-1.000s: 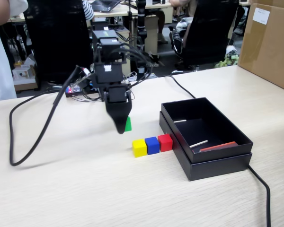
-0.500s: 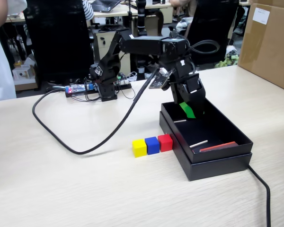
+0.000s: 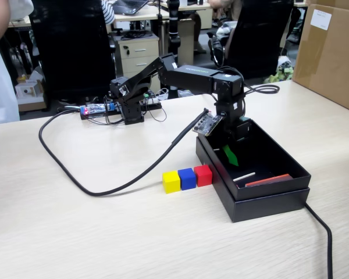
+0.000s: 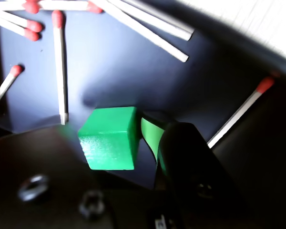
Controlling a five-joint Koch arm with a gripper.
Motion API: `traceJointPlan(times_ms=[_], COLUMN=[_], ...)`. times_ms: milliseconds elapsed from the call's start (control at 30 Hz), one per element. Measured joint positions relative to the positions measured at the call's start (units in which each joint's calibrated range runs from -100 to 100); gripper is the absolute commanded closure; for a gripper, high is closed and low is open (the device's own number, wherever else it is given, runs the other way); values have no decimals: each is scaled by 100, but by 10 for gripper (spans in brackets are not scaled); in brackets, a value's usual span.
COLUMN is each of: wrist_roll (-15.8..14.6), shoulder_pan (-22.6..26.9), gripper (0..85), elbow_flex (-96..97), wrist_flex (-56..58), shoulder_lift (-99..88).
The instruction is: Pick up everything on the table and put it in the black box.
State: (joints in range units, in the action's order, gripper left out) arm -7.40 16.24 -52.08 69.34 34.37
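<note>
**Green cube lowered into box, release state unclear**

Gripper [image 3: 230, 156] has come down inside the shallow matte black cardboard box [image 3: 262, 197], lower than half a second ago, when it hung above the rim with the cube; a second ago it was out over the table by the cube row; so the carry is done and this looks like the drop-off step. In the wrist view the small glossy green cube [image 4: 109, 138] sits just beside the green-padded jaw [image 4: 150, 136], a thin dark gap seeming to show between them; the opposite jaw is dark and blurred, so I cannot tell whether the cube is gripped or already let go. Thin white red-tipped matchsticks [image 4: 60, 71] lie on the box floor around it; a flat red-orange strip [image 3: 267, 180] lies at the near end. On the pale beige wood-grain table [image 3: 104, 232], yellow cube [image 3: 171, 181], blue cube [image 3: 187, 178], red cube [image 3: 203, 175] sit touching in a row just beside the box wall; three left to move.
</note>
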Motion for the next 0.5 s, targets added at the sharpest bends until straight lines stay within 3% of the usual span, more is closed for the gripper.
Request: traceJointPlan(times_ms=[167,333,500], wrist_roll=[-10,-15,59], shoulder_pan=[-29,-98,-527], gripper=[436,435,412], elbow_flex=[256,584,1031], wrist_flex=[0,0,0], shoulder_lift=[-298,-2149,-3741])
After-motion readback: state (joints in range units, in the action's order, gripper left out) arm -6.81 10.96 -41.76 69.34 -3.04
